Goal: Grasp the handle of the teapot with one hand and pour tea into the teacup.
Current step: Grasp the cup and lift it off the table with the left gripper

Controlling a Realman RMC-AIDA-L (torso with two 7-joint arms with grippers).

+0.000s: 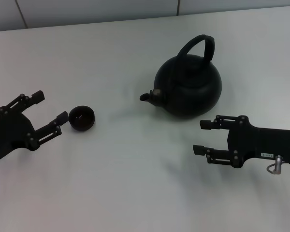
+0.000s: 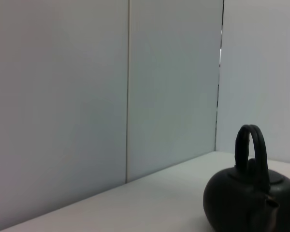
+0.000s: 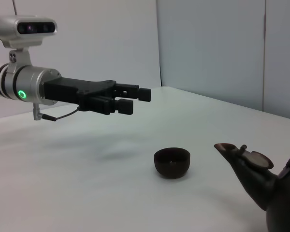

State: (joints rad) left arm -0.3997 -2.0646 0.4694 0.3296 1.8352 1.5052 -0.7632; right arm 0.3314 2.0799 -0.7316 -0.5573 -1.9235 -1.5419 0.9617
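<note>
- I see the teapot (image 1: 188, 87) upright on the white desk (image 1: 125, 183), right of centre and toward the far side in the head view.
- Its handle (image 1: 199, 47) arches over the lid, joined at both sides – nothing touching it.
- Spout (image 1: 149, 95) points toward the robot's left, roughly at the teacup (image 1: 81, 118).
- Teacup sits upright on the desk, well apart from the teapot, bare desk between them. In the right wrist view the cup (image 3: 172, 162) looks empty, though I can't tell for sure from that angle.
- Left tool (image 1: 47, 112) is at the left edge of the head view, fingers spread wide, holding nothing. Its nearer fingertip (image 1: 62, 117) is just beside the cup's rim – I can't tell whether it touches.
- Right wrist view shows the same left tool (image 3: 134, 99) held above the desk surface, higher than the cup and off to one side of it.
- Right tool (image 1: 204, 137) is near the teapot, on the robot's side of it, fingers pointing left, open wide, empty, not touching the pot.
- Left wrist view: only the teapot (image 2: 251, 200) and handle (image 2: 251, 150) against grey wall panels (image 2: 87, 96); that arm's own fingers don't show there.
</note>
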